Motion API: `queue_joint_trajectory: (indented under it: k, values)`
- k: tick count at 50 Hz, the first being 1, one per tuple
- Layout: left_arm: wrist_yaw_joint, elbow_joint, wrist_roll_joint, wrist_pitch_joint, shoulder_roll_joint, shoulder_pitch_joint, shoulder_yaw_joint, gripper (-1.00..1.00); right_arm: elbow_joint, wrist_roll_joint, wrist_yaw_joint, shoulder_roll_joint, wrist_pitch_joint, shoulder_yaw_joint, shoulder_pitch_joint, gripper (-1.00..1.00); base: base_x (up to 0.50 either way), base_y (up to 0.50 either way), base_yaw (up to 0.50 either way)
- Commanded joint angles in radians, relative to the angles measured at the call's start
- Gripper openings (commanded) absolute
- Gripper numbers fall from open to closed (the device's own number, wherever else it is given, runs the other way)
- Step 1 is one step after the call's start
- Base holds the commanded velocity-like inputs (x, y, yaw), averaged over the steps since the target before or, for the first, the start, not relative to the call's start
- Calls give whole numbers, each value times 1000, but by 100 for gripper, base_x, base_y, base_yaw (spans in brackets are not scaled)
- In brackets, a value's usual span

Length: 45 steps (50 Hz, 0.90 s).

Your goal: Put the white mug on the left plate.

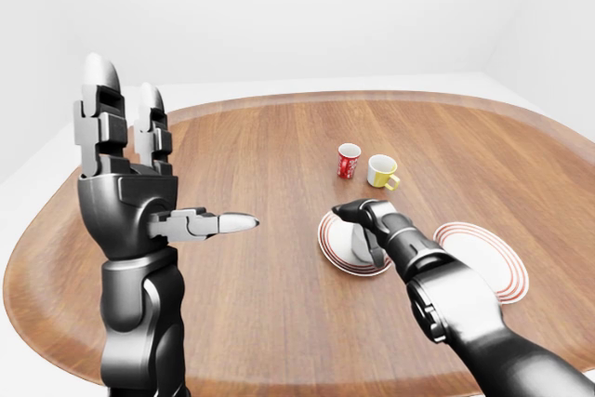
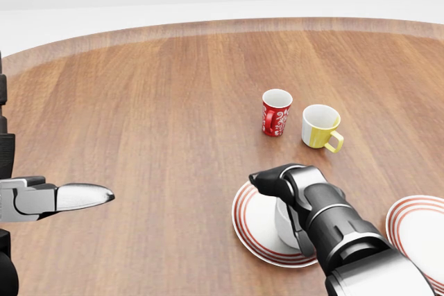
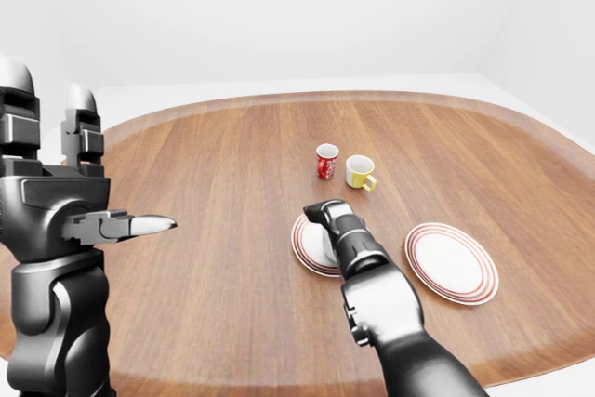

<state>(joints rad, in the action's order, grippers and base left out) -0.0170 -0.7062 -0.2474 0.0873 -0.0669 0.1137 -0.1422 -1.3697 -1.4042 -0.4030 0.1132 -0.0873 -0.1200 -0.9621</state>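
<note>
The white mug [image 2: 286, 221] stands upright on the left plate [image 2: 251, 230], a white plate with red rings, near the bottom of the head view and a little right of centre. The right hand [image 2: 288, 202] lies over the mug: its dark fingers [image 2: 267, 179] reach across the rim toward 10 o'clock, and another finger runs down the mug's side at about 4 o'clock. The hand hides most of the mug, so only part of the white wall shows beneath it. Whether the fingers press on the mug or merely stand about it cannot be told.

At 12 o'clock from the plate, well apart from it, stand a red mug [image 2: 276, 112] and, just beside it at 3 o'clock, a yellow mug [image 2: 321, 127] with its handle turned toward the lower right. A second ringed plate, the right plate [image 1: 482, 257], lies at 3 o'clock from the left one on the wooden table [image 2: 152, 116].

The left hand [image 1: 125, 151] is raised above the table at the left of the left-eye view, open, two fingers pointing up and one pointing right, holding nothing.
</note>
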Motion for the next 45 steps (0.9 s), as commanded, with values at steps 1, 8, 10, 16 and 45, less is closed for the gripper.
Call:
queue_joint_trajectory:
  k: [1, 8, 10, 16, 45]
  values:
    - [2, 3, 3, 0, 1, -2, 2, 100, 3, 4, -43, 5, 0, 2, -8, 100, 0, 0, 0]
    - [4, -2, 2, 0, 1, -2, 1, 100, 6, -1, -42, 9, 0, -3, -36, 100, 0, 0, 0]
    - [4, -4, 1, 0, 1, -2, 1, 100, 12, -4, -50, 9, 0, -6, -50, 100, 0, 0, 0]
    - [5, -6, 3, 0, 2, -4, 3, 100, 17, -21, -58, 15, 0, -13, -78, 100, 0, 0, 0]
    - [1, -8, 1, 0, 0, 1, 1, 100, 228, 1227, -295, -54, 50, 236, -116, 100, 0, 0, 0]
